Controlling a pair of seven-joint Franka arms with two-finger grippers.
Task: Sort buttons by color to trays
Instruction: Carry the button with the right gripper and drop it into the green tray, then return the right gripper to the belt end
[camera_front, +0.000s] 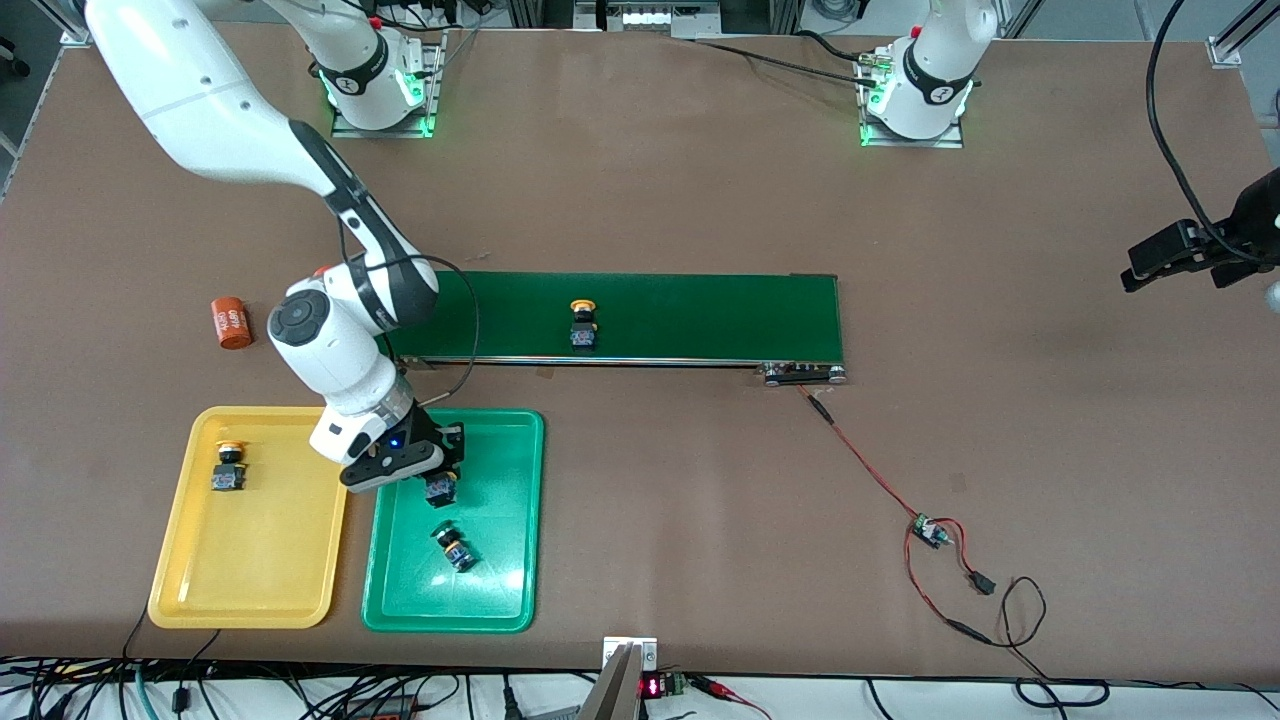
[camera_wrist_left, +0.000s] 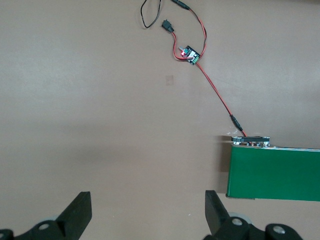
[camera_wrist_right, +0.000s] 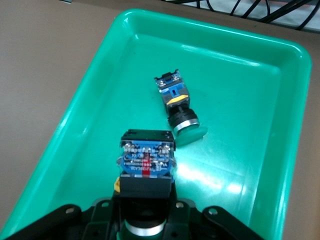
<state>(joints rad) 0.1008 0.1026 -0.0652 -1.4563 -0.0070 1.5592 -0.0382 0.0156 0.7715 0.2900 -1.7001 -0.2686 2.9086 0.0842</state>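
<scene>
1. Nearest the camera, low in the front view, sits the green tray (camera_front: 500, 570), edge to edge with the yellow tray (camera_front: 270, 560) on the counter (camera_front: 700, 520).
2. My right claw (camera_front: 440, 478) hangs over the green tray's upper end, clamped tight on the held button (camera_front: 441, 489). In the right wrist view its blue terminal block (camera_wrist_right: 146, 160) juts out from my fingers, and the cap is buried between them, so I cannot read its colour.
3. One green button (camera_front: 455, 547) already lies on its side in the middle of that tray.
4. One yellow button (camera_front: 229, 468) lies on its side in the upper corner of the yellow tray.
5. Another, the belt button (camera_front: 583, 325), lies on its side on the conveyor belt (camera_front: 700, 315), mid-frame.
6. My left claw (camera_front: 1170, 262) waits at the frame's edge by the left arm's end of the counter, fingers spread wide with nothing between them.
7. Handling, as I judge it: these switches look light, rigid and hard plastic. The round cap is smooth and would roll in a pinch, while the squared body gives two flat faces. I would take the belt button across the collar or block, below the cap.
8. Released from a height, such a piece may tumble onto its side like its neighbour, so a low release seems wise.
9. An orange cylinder (camera_front: 230, 322) lies above the yellow tray and is none of my concern.
</scene>
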